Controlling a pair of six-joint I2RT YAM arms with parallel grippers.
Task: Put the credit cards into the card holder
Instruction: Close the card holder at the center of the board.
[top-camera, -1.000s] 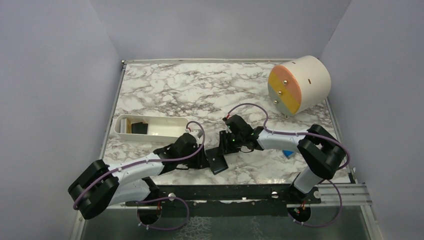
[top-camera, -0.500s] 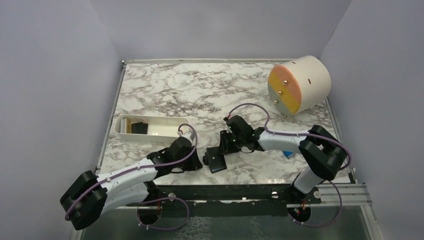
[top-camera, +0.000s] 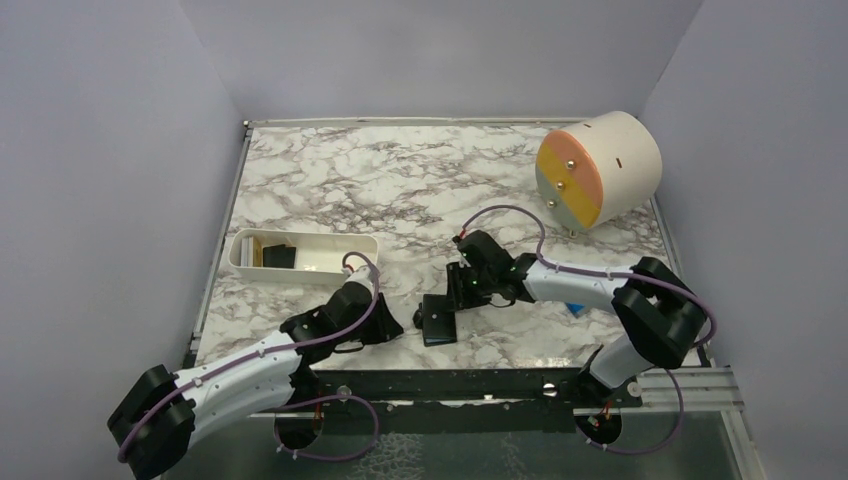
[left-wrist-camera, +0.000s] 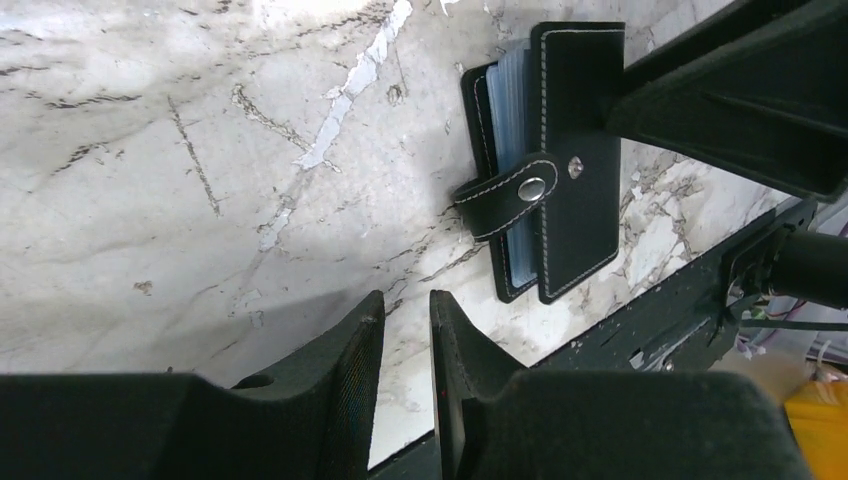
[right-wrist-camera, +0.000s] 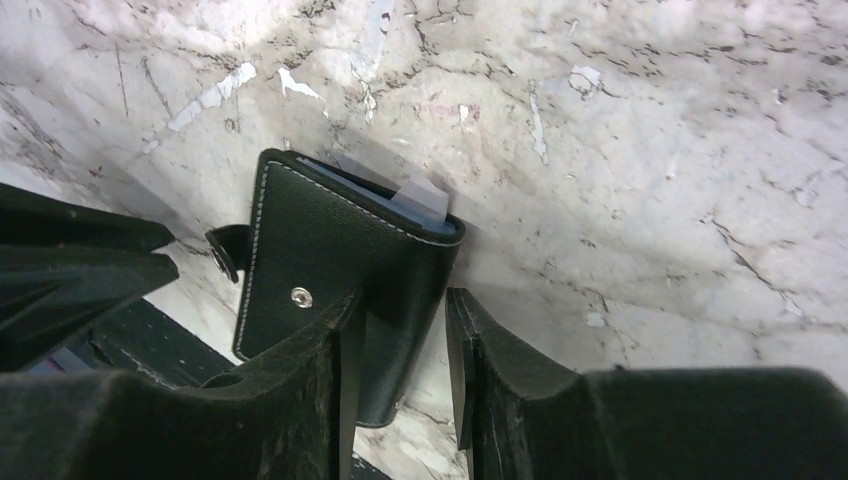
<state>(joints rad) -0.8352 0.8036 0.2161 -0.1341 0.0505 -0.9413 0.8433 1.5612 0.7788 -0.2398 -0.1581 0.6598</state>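
The black card holder (top-camera: 437, 320) lies on the marble near the front edge. In the left wrist view it (left-wrist-camera: 580, 150) shows its strap, its stud and light blue pockets. In the right wrist view (right-wrist-camera: 330, 250) a pale card edge (right-wrist-camera: 425, 200) pokes out of its far side. My right gripper (right-wrist-camera: 400, 330) is open. Its left finger rests over the holder's cover and its right finger stands clear of the edge. My left gripper (left-wrist-camera: 405, 330) is narrowly open and empty, just left of the holder. Dark credit cards (top-camera: 280, 256) lie in the white tray.
The white oblong tray (top-camera: 330, 262) stands at the left, behind my left arm. A large cream cylinder (top-camera: 600, 168) with an orange and yellow face lies at the back right. A small blue block (top-camera: 576, 308) peeks out under my right arm. The black front rail (top-camera: 450, 385) is close to the holder.
My left gripper has drawn back a little to the left, away from the card holder. My right gripper stays at the holder, which has barely shifted.
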